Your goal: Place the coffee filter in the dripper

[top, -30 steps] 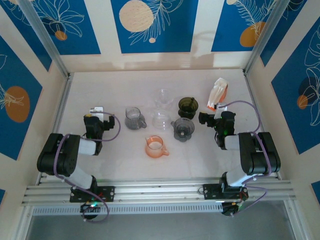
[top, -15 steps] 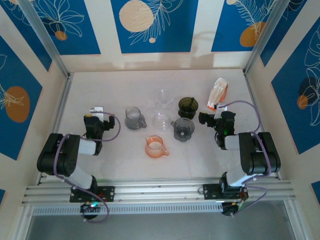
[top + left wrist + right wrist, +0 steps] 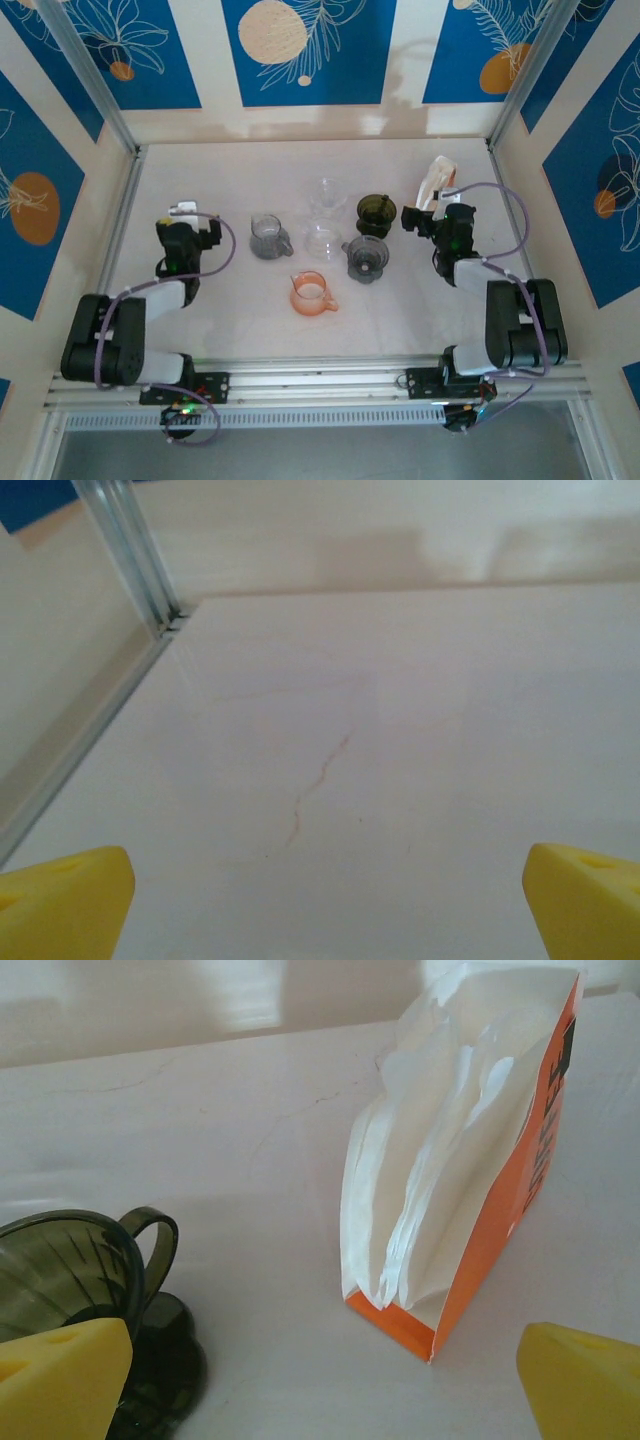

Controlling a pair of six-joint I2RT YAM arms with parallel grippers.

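Filters point(image 3: 430, 1160) stand upright in their orange pack point(image 3: 522, 1195) on the surface point(image 3: 400, 730), just ahead of your right tool point(image 3: 436, 214). Its yellow fingertips point(image 3: 60, 1380) are spread wide and hold nothing. Your right wrist view shows the dark dripper point(image 3: 70, 1280) left of the pack. The overhead view adds a grey dripper point(image 3: 367, 257) and an orange jug point(image 3: 312, 293) mid-surface. Your left tool point(image 3: 186, 222), also spread and empty, faces bare surface.

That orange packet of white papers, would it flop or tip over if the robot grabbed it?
Probably light and easy to tip: the orange packet stands upright on a narrow base. The white filters look thin and crinkled, so likely floppy, and pulling one may drag neighbours out. The packet looks like thin card, so it might squash when pinched.
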